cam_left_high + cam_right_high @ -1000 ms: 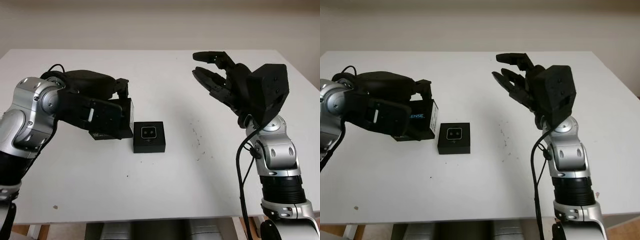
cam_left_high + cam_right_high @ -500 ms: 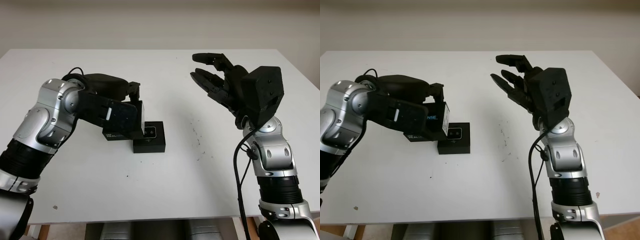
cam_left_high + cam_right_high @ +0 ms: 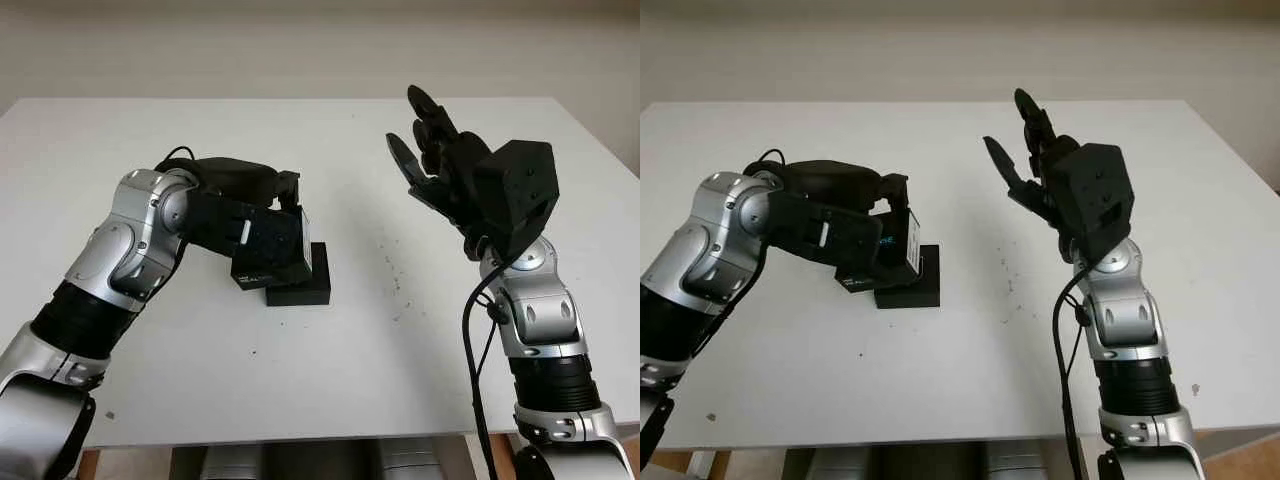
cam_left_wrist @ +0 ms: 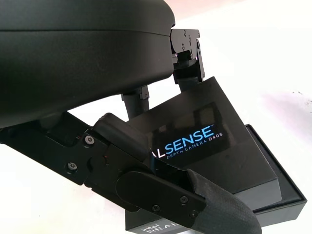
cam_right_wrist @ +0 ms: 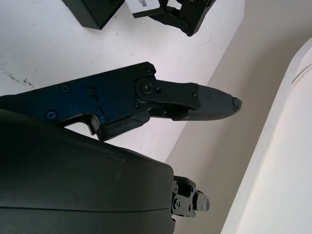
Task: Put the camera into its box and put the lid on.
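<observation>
My left hand point(image 3: 262, 215) is shut on the black box lid point(image 3: 272, 252), which carries blue and white lettering point(image 4: 191, 141). It holds the lid tilted, just above and partly over the open black box point(image 3: 308, 287) near the middle of the table. The lid hides the inside of the box, so the camera cannot be made out. In the left wrist view the lid point(image 4: 204, 141) overlaps the box's rim point(image 4: 282, 204). My right hand point(image 3: 432, 150) is open and raised in the air to the right of the box, well apart from it.
The white table point(image 3: 330, 380) carries a few small dark specks point(image 3: 392, 270) right of the box. A pale wall runs behind the table's far edge.
My left hand has carried the lid to the right until it covers most of the box, hiding the camera. My right hand has turned so its fingers point more upward.
</observation>
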